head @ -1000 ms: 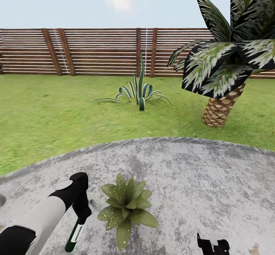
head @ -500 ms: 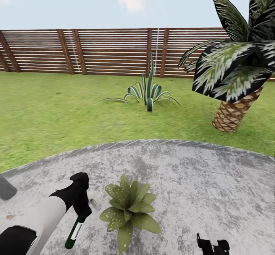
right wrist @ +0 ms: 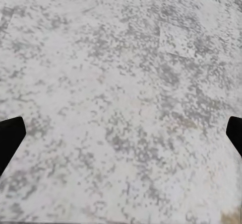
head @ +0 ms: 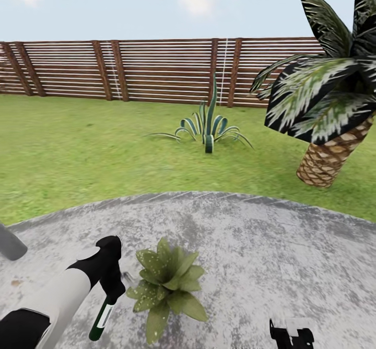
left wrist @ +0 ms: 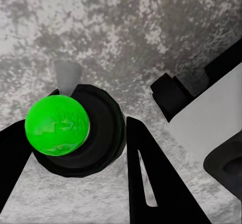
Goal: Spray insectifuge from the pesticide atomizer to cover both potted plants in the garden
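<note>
the pickup looks done: the left gripper is closed around the spray bottle, held just left of the near potted plant on the grey paving. the right gripper hangs with jaws spread wide and holding nothing. no spray shows, so covering both plants seems still to do.

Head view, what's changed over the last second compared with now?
The camera has swung left: the brown slat fence, striped curling-leaf plant and palm drifted right in the picture. The left tool holds the slim white-and-green atomizer as before, beside the speckled potted plant. The right tool is unchanged.
</note>
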Robot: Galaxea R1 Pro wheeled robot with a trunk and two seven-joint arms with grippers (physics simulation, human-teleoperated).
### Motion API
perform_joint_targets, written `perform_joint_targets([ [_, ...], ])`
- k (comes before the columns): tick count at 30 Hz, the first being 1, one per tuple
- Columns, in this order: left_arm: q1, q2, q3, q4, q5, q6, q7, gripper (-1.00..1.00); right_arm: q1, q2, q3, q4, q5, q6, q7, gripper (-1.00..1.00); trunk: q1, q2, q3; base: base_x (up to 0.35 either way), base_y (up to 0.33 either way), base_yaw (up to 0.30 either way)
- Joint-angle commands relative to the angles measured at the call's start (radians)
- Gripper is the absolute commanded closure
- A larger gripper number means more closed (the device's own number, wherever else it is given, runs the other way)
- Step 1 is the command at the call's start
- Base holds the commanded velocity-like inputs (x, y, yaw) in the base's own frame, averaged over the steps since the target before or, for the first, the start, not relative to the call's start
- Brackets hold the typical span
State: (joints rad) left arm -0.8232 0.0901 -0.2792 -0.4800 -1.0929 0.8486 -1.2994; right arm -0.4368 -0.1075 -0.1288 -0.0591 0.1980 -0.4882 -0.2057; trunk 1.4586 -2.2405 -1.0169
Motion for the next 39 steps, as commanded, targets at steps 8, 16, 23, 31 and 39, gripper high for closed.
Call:
perform_joint_targets([
  [8,0.015,0.002,-0.002,-0.001,-0.007,0.009,-0.010,1.00,0.000,0.000,-0.008,0.000,0.011,-0.003,-0.003,-1.00,0.000,0.000,-0.001,-0.060,-0.051,0.199],
  [16,0.033,0.001,0.003,-0.005,0.002,0.009,-0.002,1.00,0.000,0.000,-0.008,-0.001,0.011,-0.003,-0.003,-1.00,0.000,0.000,-0.001,0.000,0.000,0.111],
  [23,0.033,0.003,0.004,-0.014,0.001,0.009,-0.001,1.00,0.000,0.000,-0.008,-0.001,0.011,-0.003,-0.003,-1.00,0.000,0.000,-0.001,0.000,0.000,0.274],
  [31,0.033,0.001,0.007,-0.017,0.001,0.009,0.007,1.00,0.000,-0.001,-0.008,-0.003,0.011,-0.004,-0.004,-1.00,0.000,0.000,-0.001,0.000,-0.103,0.153],
  [39,0.033,0.002,0.003,-0.004,0.003,0.009,0.063,1.00,0.000,-0.001,-0.008,-0.003,0.011,-0.004,-0.004,-1.00,0.000,0.000,-0.001,-0.080,-0.259,0.002],
])
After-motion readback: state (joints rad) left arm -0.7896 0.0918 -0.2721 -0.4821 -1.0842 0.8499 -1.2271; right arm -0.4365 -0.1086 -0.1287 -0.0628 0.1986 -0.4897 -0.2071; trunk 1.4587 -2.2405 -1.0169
